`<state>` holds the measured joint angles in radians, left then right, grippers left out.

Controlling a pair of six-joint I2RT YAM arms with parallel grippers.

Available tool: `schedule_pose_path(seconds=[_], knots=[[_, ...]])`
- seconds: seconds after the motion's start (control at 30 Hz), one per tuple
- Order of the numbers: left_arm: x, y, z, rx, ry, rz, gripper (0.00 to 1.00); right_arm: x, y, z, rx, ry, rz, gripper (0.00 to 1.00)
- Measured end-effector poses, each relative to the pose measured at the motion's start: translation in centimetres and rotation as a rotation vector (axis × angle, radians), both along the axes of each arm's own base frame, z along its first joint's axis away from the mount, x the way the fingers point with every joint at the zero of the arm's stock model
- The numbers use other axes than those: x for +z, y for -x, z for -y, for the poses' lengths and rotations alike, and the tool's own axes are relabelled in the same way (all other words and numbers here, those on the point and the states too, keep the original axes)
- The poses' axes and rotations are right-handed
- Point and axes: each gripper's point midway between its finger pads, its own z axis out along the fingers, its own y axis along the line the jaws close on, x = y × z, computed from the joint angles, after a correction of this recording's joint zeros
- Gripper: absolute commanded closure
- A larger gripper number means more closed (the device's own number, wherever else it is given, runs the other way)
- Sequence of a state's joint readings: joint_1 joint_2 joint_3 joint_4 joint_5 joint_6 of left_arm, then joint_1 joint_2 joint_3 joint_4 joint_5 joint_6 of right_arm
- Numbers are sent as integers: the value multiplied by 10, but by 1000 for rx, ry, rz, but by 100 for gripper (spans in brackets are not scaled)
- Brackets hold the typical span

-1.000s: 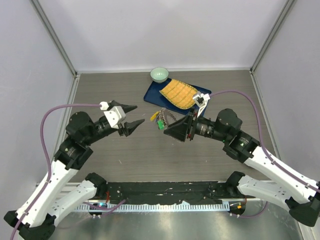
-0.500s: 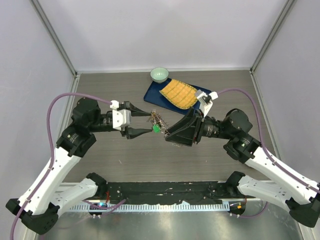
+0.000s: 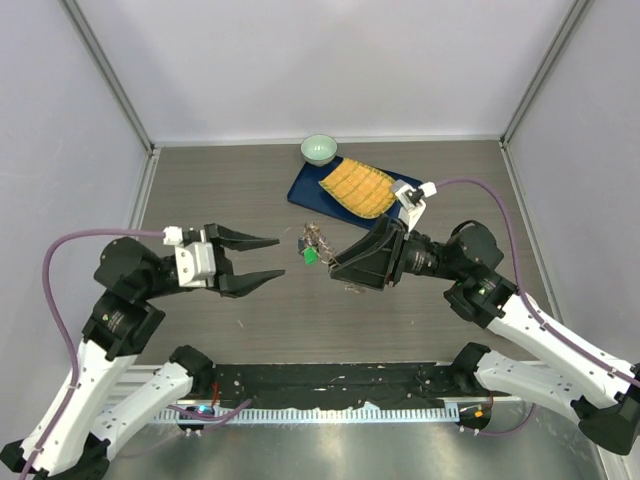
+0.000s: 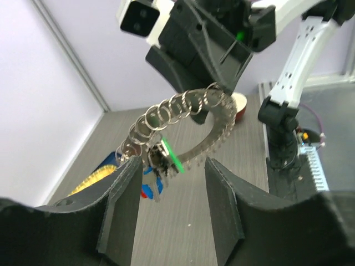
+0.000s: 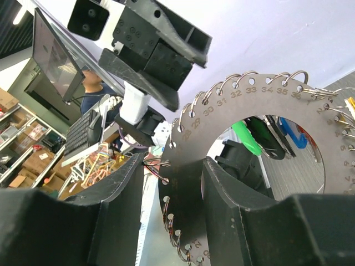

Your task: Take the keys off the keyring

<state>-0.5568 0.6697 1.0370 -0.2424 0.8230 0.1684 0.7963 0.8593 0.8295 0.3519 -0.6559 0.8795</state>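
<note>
My right gripper (image 3: pixel 336 267) is shut on the keyring (image 5: pixel 244 97), a flat metal ring with numbered holes and small split rings along its edge, and holds it up above the table. The keys (image 3: pixel 311 246) hang in a bunch at its far end, one with a green head (image 4: pixel 169 155) and others blue and red (image 4: pixel 145 188). My left gripper (image 3: pixel 277 257) is open and empty, just left of the keys and not touching them. In the left wrist view the keyring (image 4: pixel 219 130) hangs ahead of the open fingers (image 4: pixel 125 205).
A small pale-green bowl (image 3: pixel 318 149) stands at the back. A blue mat (image 3: pixel 305 188) beside it carries a yellow ridged pad (image 3: pixel 358 188). Grey walls close in the table on three sides.
My left gripper reached in to the keys, then drew back to the left and nearer, still open. My right gripper rose slightly, still holding the keyring.
</note>
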Motion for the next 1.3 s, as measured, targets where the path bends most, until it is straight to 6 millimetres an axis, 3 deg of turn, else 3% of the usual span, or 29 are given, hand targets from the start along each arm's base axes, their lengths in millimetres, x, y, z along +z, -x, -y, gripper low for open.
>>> schedule_pose_path(seconds=[0.17,0.53,1.1,1.3], knots=[[16,7,2,-29,81,-77,51,7,-3,1,-17,-31,1,91],[-7,-23,23,9,130,-334,53,12,-9,-1,-41,-61,-9,91],[-10,-19,41,10,171,-373,61,11,-19,-1,-94,-59,-7,91],[-17,-29,45,62,167,-398,56,9,-23,-2,-111,-55,-12,91]])
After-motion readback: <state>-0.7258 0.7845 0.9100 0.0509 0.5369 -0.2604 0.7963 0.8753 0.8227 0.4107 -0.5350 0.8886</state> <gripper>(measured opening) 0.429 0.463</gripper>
